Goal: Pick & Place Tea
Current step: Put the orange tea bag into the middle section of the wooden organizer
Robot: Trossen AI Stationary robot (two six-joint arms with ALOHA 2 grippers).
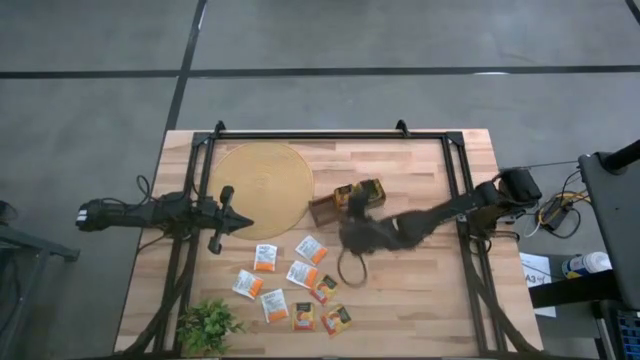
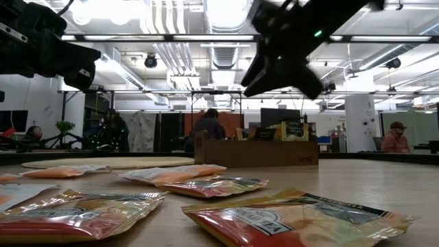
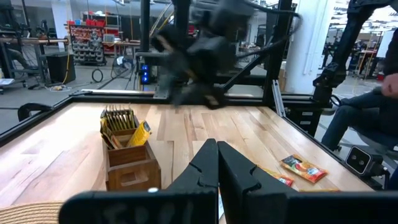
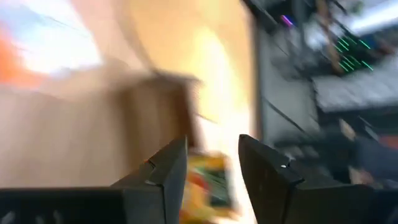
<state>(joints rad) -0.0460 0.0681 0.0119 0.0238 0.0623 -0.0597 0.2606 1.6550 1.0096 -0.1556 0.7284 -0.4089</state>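
Right gripper (image 1: 352, 232): fingers parted, apparently empty, over the brown wooden compartment tray (image 1: 335, 205). Left gripper (image 1: 243, 222): closed, beside round woven mat (image 1: 258, 187). Flat orange-and-white tea sachets (image 1: 297, 290): scattered nearby.

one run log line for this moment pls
left claw: shut, idle by round woven mat | right claw: open, empty, above brown wooden tray | loose flat tea sachets: on table
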